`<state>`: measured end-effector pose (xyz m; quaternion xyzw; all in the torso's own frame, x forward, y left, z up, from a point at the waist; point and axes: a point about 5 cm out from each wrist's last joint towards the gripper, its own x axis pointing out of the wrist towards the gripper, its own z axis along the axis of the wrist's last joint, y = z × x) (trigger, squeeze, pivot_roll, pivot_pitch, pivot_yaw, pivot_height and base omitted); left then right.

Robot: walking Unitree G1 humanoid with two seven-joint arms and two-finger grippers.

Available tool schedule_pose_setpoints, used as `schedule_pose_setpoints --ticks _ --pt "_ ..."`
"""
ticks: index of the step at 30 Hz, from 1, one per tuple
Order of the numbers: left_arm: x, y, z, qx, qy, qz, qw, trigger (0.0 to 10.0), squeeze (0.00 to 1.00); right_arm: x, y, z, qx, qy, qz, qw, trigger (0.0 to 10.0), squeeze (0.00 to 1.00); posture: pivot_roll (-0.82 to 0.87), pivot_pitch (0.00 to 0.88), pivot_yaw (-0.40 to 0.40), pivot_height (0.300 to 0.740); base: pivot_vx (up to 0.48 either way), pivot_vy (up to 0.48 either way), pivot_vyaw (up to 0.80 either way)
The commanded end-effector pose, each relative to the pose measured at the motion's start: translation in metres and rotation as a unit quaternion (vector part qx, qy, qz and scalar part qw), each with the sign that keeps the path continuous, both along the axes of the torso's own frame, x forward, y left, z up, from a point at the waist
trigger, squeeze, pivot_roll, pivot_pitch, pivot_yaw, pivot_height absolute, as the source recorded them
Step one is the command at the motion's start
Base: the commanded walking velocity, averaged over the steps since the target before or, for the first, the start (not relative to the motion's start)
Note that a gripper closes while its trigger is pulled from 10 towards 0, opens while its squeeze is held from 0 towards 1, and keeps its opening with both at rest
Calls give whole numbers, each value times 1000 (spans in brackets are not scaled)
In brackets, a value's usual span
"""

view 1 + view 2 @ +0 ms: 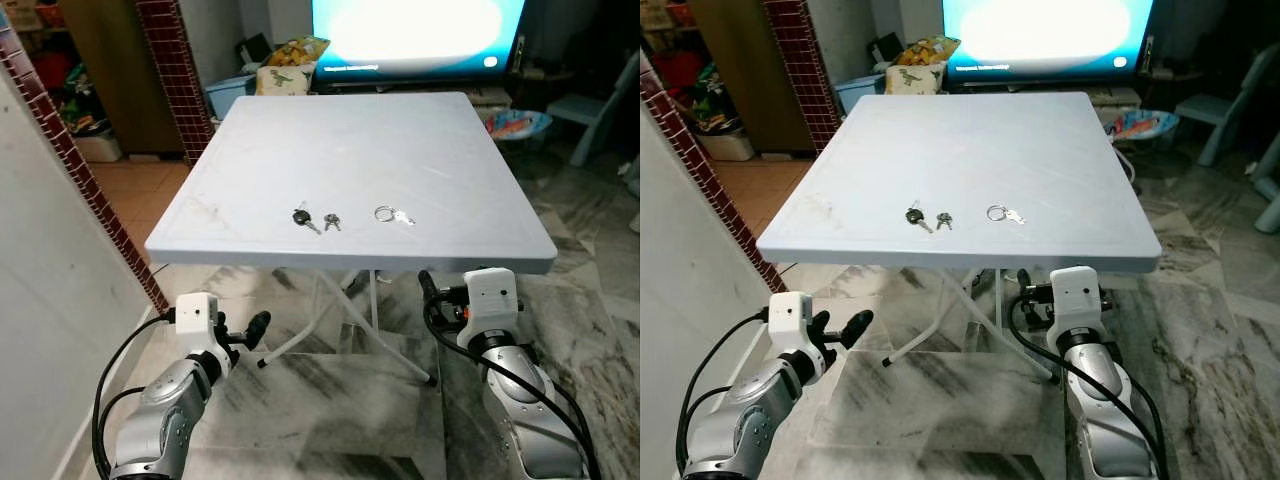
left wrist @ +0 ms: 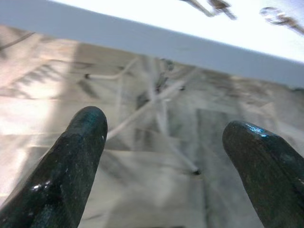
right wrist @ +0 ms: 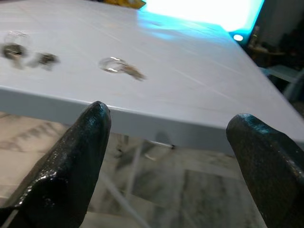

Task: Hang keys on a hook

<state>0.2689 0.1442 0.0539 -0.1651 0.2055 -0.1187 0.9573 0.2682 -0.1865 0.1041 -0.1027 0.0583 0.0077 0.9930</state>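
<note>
- Right now I am standing at the near edge of a pale grey folding table (image 1: pixel 400 150), looking down over its top.
- Three small keys are lying on that top near my edge: a black-headed key (image 1: pixel 304 218), a smaller dark key (image 1: pixel 332 221) just beside it, and a silver key on a ring (image 1: pixel 393 215) a little further to my right.
- I am holding my left gripper (image 2: pixel 161 156) about level with the table's top and off to my left, its two black fingers (image 2: pixel 76 156) spread wide with nothing between them.
- I am holding my right gripper (image 3: pixel 171 156) a little higher, just off the near edge, fingers likewise spread and empty, pointing across the top toward the ringed key.
- Marble-patterned floor (image 1: pixel 330 410) is showing beneath the table, and a bright screen (image 1: pixel 410 30) is glowing beyond its far edge.
</note>
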Motion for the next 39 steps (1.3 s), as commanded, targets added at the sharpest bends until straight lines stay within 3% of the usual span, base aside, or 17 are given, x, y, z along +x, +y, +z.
schedule_pose_setpoints --ticks 1,35,39 --pt "1 3 3 11 -7 2 1000 10000 0 2 2 5 5 -12 -2 1000 10000 0 -88 0 64 740 326 0 0" --pt "-1 3 2 15 -2 -3 1000 10000 0 1 7 7 6 -15 15 1000 10000 0 -90 0 70 740 328 0 0" --pt "-1 3 2 15 -3 -5 1000 10000 0 0 8 3 7 -5 18 1000 10000 0 -89 0 72 740 0 0 0"
